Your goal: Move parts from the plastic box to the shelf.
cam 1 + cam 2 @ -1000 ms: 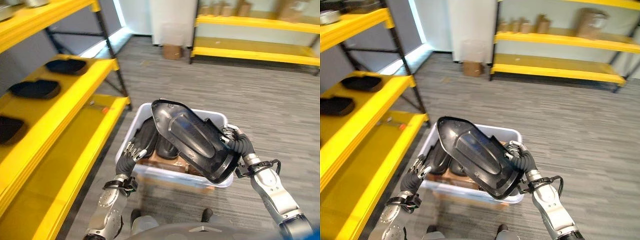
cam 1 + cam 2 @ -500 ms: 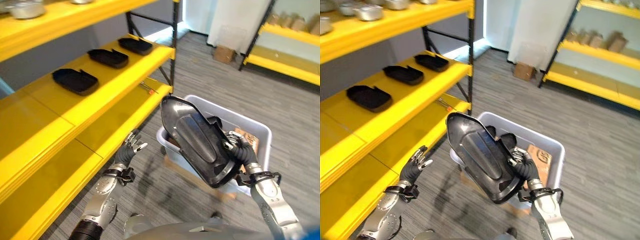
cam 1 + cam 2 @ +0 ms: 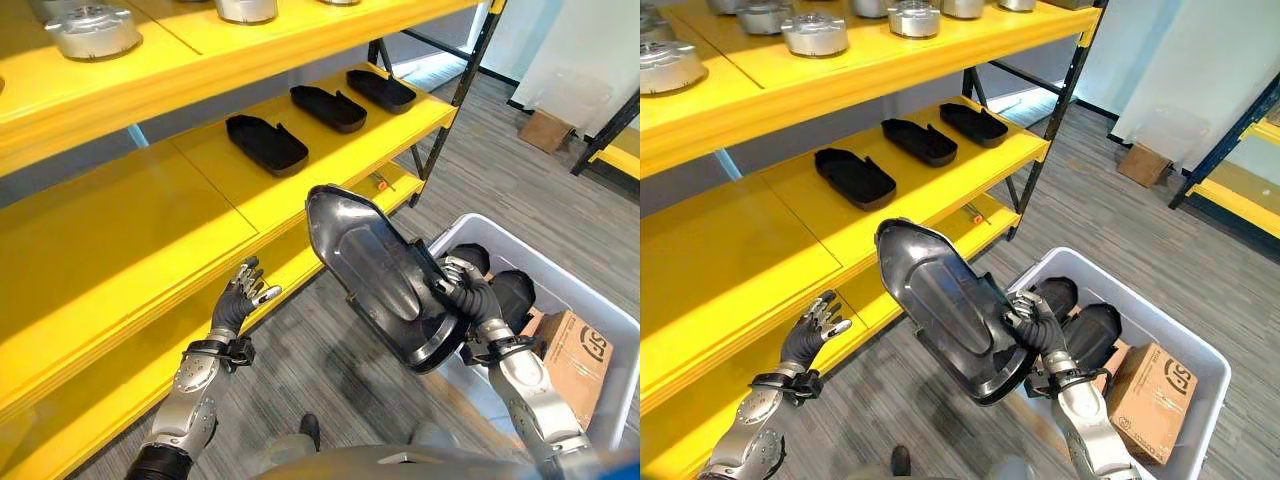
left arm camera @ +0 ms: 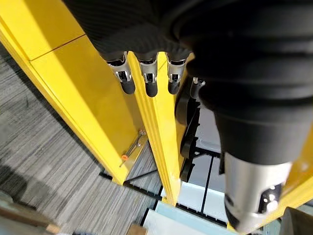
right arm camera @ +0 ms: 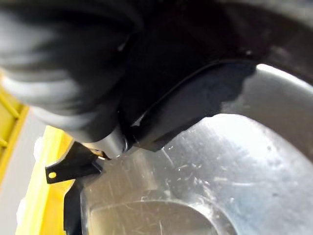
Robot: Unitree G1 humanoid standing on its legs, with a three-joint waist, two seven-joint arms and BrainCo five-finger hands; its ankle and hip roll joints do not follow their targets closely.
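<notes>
Silver dark-tipped fingers of the right hand are curling round the edge of a large glossy black part, clamping it near its lower end; the part is rising from the fingers up and toward the robot's left, tilted, in the air between the plastic box and the yellow shelf. More dark parts and a cardboard carton are lying in the box behind the wrist. The left hand is hanging with its fingers straight and spread, grasping nothing, just before the shelf's lower edge. Three black parts are sitting in a row on the middle shelf board, metal discs on the board above.
</notes>
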